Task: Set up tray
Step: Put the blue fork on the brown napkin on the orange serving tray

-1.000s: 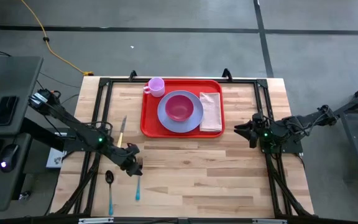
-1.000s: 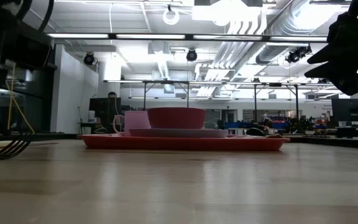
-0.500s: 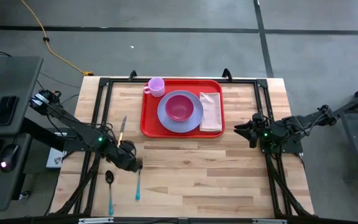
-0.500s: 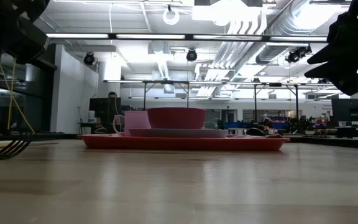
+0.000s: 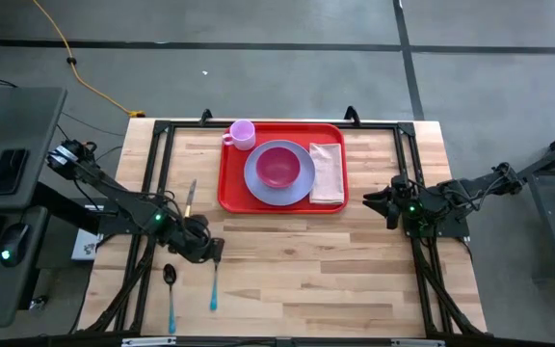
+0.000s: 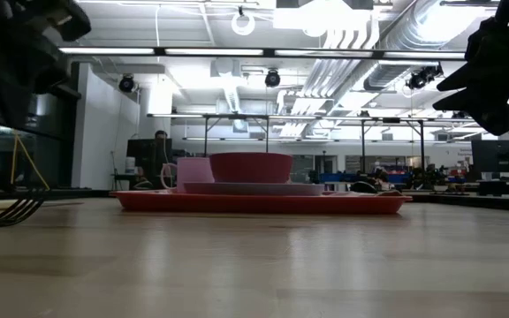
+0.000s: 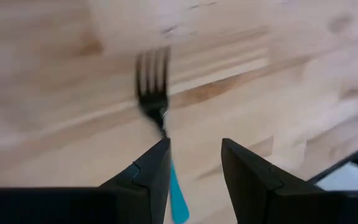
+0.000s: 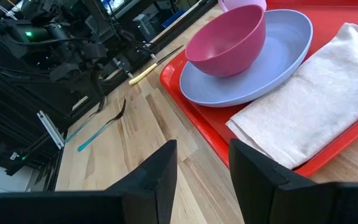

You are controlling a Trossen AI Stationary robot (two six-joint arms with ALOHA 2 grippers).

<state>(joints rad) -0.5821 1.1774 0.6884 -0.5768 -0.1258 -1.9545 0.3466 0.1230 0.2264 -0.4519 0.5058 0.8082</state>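
Overhead and wrist views of the tray-setting task. The red tray (image 5: 282, 167) lay at the far middle of the wooden counter (image 5: 306, 270), carrying a lavender plate (image 5: 278, 173) with a pink bowl (image 5: 277, 165) on it, a tan napkin (image 5: 327, 173) to the plate's right, and a pink cup (image 5: 242, 133) at its far left corner. The left hand (image 5: 207, 250) hovered over the head of a fork (image 7: 154, 87) with a teal handle, its fingers (image 7: 146, 177) parted narrowly, one on each side of the handle, holding nothing. A spoon (image 5: 170, 289) lay just left of the fork and a knife (image 5: 190, 200) farther back. The right hand (image 5: 382, 203) waited at the counter's right edge, fingers (image 8: 151, 180) apart and empty. To grasp well, the left hand would probably need to centre the thin handle between its fingers and descend squarely, closing low against the counter so the flat metal does not slip.
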